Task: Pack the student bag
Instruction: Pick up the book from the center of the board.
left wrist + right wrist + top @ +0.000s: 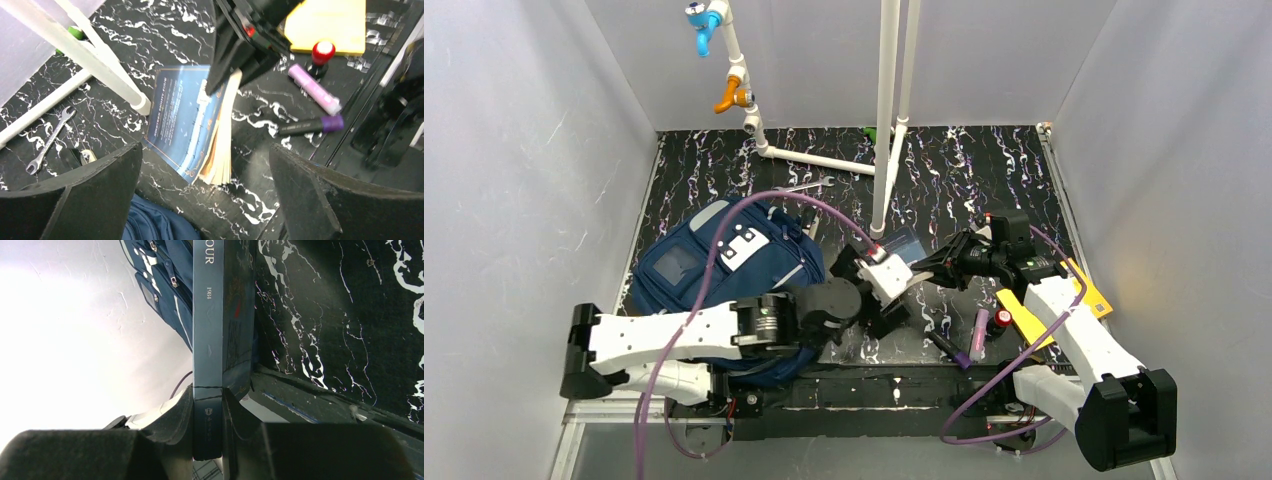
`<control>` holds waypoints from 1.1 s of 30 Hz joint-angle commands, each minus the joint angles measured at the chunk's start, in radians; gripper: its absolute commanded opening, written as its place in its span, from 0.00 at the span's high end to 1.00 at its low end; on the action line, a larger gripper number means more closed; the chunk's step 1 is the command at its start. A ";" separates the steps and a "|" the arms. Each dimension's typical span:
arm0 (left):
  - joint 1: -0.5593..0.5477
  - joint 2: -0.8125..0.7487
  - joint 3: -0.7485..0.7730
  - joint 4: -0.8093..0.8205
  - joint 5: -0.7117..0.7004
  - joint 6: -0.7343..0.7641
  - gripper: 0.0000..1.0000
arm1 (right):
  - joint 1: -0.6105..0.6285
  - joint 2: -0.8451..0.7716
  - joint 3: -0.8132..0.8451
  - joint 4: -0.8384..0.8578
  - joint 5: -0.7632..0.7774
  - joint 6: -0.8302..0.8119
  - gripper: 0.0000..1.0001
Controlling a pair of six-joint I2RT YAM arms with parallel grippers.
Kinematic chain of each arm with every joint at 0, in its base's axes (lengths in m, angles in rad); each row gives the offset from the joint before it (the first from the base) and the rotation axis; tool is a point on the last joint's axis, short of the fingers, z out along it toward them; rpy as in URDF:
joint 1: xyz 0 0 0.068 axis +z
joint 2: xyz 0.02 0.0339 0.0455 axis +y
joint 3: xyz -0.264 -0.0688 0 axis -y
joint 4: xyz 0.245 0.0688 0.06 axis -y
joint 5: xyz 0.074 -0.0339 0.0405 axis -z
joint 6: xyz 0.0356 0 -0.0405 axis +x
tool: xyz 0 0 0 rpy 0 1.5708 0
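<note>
The student bag [714, 265] is navy blue and lies on the left of the black marbled table; a corner of it shows in the left wrist view [155, 222]. My right gripper [207, 410] is shut on the spine of a dark blue book [207, 340], holding it on edge above the table, pages fanning down [192, 127]. My left gripper [205, 195] hangs wide open just left of that book, nothing between its fingers [90, 195]. Seen from above, the left gripper [876, 295] and right gripper [934, 268] nearly meet at the table's middle.
A yellow notepad [1034, 315], a red-capped item [322, 52], a pink highlighter [314, 89] and a black marker with a purple cap [310, 125] lie at the front right. A white pipe frame [886, 110] stands behind the book. A wrench [50, 140] lies near the frame's base.
</note>
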 commanded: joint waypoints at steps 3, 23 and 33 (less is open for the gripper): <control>0.042 0.058 0.070 -0.065 0.028 -0.033 0.02 | 0.011 -0.026 0.038 0.100 -0.072 0.054 0.99; 0.107 0.451 0.285 -0.237 -0.278 0.014 0.51 | 0.029 -0.058 0.095 0.021 -0.024 0.114 0.99; 0.248 0.172 0.217 -0.364 0.163 -0.274 1.00 | 0.018 0.070 0.282 -0.071 0.045 -0.509 0.17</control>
